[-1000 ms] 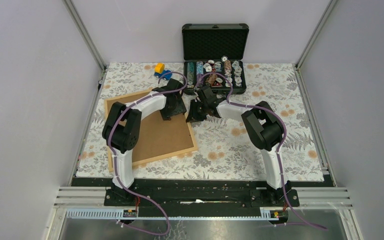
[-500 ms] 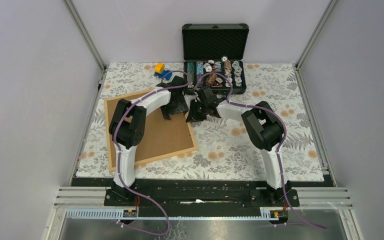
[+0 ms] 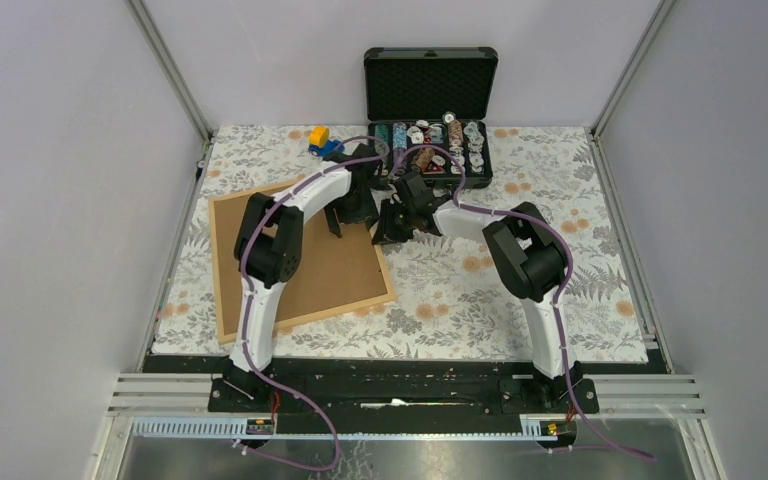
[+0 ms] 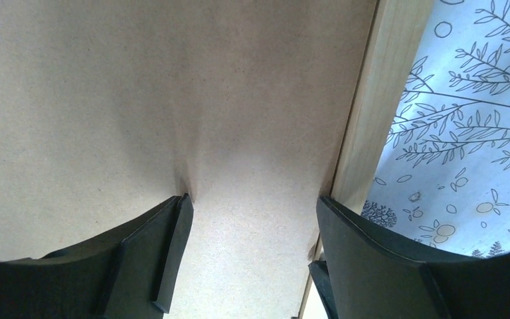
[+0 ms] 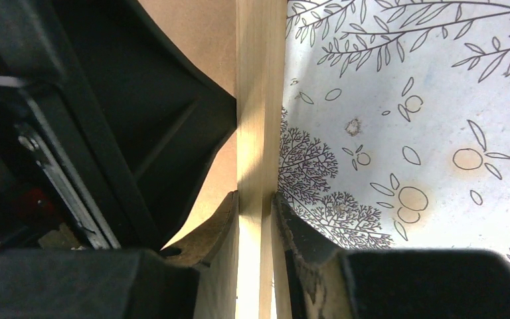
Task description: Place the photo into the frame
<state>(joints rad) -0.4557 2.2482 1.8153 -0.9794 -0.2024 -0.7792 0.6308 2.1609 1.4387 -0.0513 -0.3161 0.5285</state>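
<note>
The frame point(image 3: 310, 314) of thin light wood lies flat on the left of the table, with the brown hardboard backing point(image 3: 310, 275) filling it. The photo is hidden. My left gripper point(image 3: 347, 212) hovers open over the frame's far right part. In the left wrist view its jaws point(image 4: 252, 203) stand wide apart just above the backing point(image 4: 139, 86), beside the wooden rail point(image 4: 372, 100). My right gripper point(image 3: 388, 228) is shut on the frame's right rail point(image 5: 259, 100), with one finger on each side point(image 5: 255, 199).
An open black case point(image 3: 430, 100) with several small items stands at the back centre. A small blue and yellow toy point(image 3: 322, 142) sits at the back left. The floral cloth point(image 3: 520, 300) covers the table. The two grippers are close together at the frame's right edge.
My left arm's elbow has swung to the right and forward, and its gripper has turned slightly in place over the frame. My right arm and the frame have not moved.
</note>
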